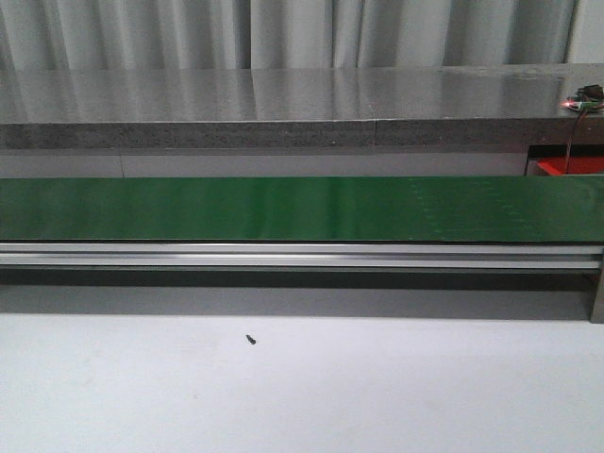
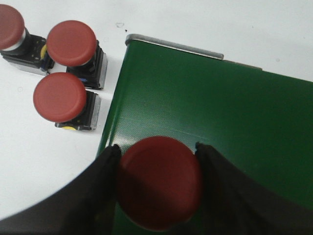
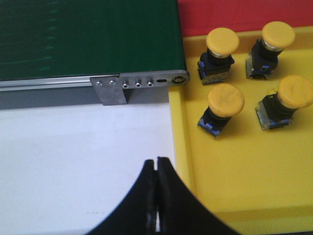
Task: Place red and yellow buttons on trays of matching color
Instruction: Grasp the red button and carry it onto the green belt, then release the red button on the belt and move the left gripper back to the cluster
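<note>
A: Left tool (image 2: 159, 156)?
B: Clenched on a red button (image 2: 160, 182) over the green belt (image 2: 220, 107). Three more reds (image 2: 59, 96) wait on the worktop (image 2: 29, 156).
A: Right tool (image 3: 156, 169)?
B: Pinched closed, holding nothing, beside the yellow tray (image 3: 234, 171) with four yellows (image 3: 225, 100).

A green belt (image 1: 302, 209) is lying across the view above a white desk (image 1: 302, 387), with a small dark screw (image 1: 251, 339) resting on it

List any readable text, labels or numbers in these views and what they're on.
None readable in any view.
Red buttons: caps plain, no marking.
Yellow buttons on the yellow tray: caps plain; blue and yellow patches on the bases are too small to tell if they carry text.
Green conveyor belt and its aluminium rail: unmarked.
</note>
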You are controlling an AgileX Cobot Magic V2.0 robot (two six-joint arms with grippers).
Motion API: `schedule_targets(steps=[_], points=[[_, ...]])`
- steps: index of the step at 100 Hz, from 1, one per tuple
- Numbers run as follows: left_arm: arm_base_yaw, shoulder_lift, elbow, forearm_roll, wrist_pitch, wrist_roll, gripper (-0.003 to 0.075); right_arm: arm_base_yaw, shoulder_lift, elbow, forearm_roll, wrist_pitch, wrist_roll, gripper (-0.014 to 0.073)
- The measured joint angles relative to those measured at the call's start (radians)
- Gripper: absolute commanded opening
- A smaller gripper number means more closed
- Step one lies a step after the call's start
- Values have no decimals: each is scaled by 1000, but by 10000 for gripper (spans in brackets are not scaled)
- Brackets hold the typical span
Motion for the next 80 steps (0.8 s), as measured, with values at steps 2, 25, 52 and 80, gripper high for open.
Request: schedule_targets(steps=[2,25,52,80], points=[[0,0,0,0,-3,0,339,0,0,0,0,0,0,-67],[0,-2,0,-22,-7,2,582,0,0,0,0,0,0,-67],[0,-72,2,-163,-14,83,575,0,0,0,0,0,0,-67],[82,-143,2,-180,-35,91,569,0,0,0,0,0,0,-67]])
